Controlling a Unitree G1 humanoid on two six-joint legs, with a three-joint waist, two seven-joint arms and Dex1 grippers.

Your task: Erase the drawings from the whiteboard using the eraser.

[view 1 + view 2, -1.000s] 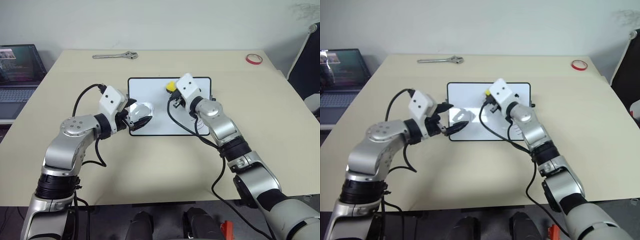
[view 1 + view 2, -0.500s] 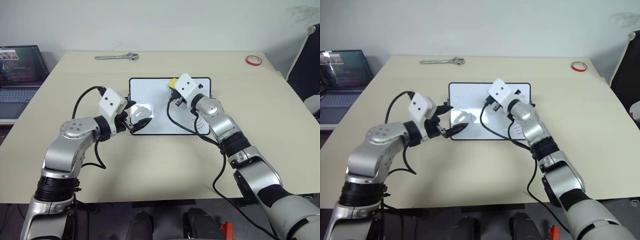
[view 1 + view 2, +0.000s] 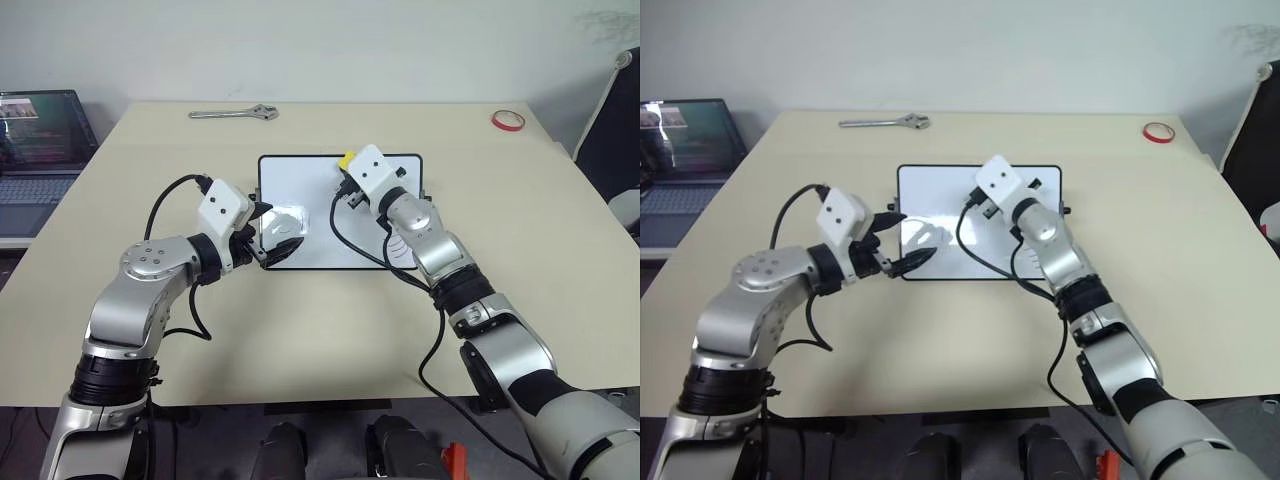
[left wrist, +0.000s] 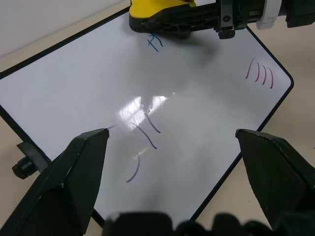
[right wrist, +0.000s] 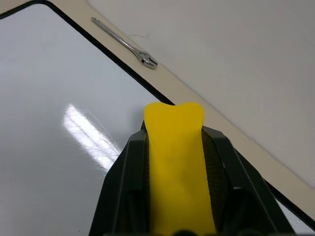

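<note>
The whiteboard (image 3: 310, 185) lies flat in the middle of the table. My right gripper (image 5: 174, 132) is shut on the yellow eraser (image 5: 175, 162), holding it near the board's far edge (image 3: 346, 160). In the left wrist view the eraser (image 4: 157, 10) sits just beside the blue hash drawing (image 4: 155, 42). Red curved strokes (image 4: 260, 73) mark one corner, and faint dark strokes (image 4: 146, 130) lie mid-board. My left gripper (image 3: 268, 238) hovers open over the board's near left part, its fingers (image 4: 83, 162) spread wide with nothing between them.
A metal wrench (image 3: 232, 113) lies at the table's far edge. A red tape ring (image 3: 507, 119) sits at the far right corner. An open laptop (image 3: 35, 140) stands off the table's left side, and a dark chair (image 3: 610, 130) is at the right.
My right gripper has turned a little with the eraser, which now sits slightly closer to the board's far edge. The left arm has stayed still.
</note>
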